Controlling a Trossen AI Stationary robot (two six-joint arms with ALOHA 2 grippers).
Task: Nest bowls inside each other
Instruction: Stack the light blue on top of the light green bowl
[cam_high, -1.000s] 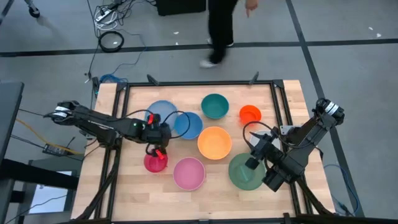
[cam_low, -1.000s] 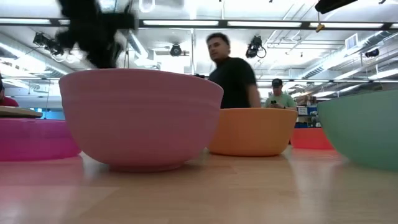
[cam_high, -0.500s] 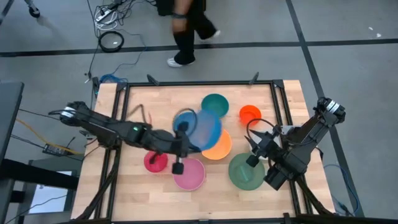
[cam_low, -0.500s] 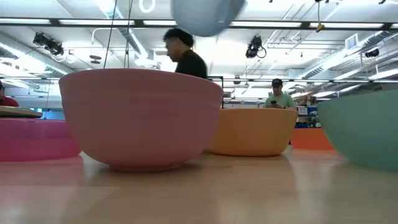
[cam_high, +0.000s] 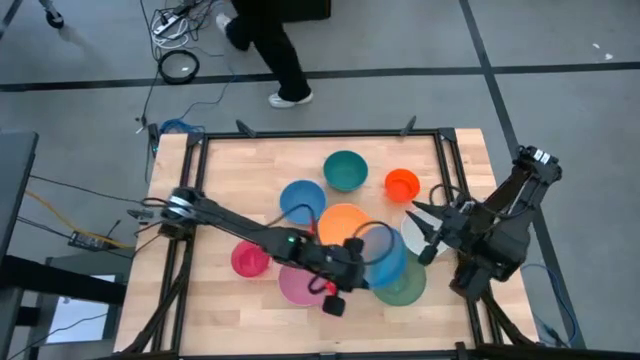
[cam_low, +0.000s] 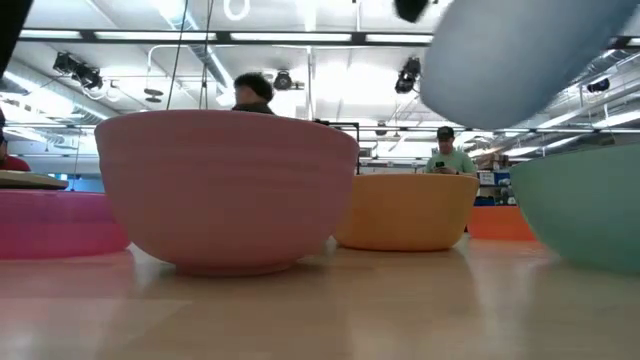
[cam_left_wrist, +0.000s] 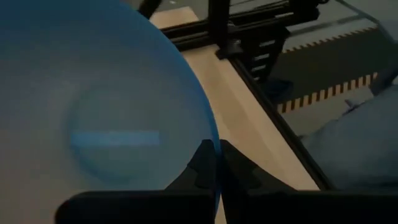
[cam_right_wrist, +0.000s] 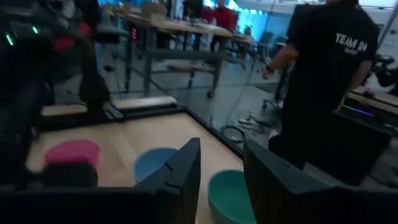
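Pale wooden plank worktop (cam_high: 230, 165) with a black metal frame (cam_high: 320, 134) along its edges. It stands on a grey floor (cam_high: 560, 110) marked with dark tape lines (cam_high: 100, 82). Coiled black cable (cam_high: 179, 66) and loose cords on the floor beyond the far left corner. Person in dark trousers and white shoes (cam_high: 268, 48) walking past the far side. Low view: second person in a green shirt (cam_low: 446, 158), standing farther back under ceiling strip lights (cam_low: 300, 38).

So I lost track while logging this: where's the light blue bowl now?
In the high view the light blue bowl is held by the left gripper, lifted over the green bowl, right of the orange bowl.
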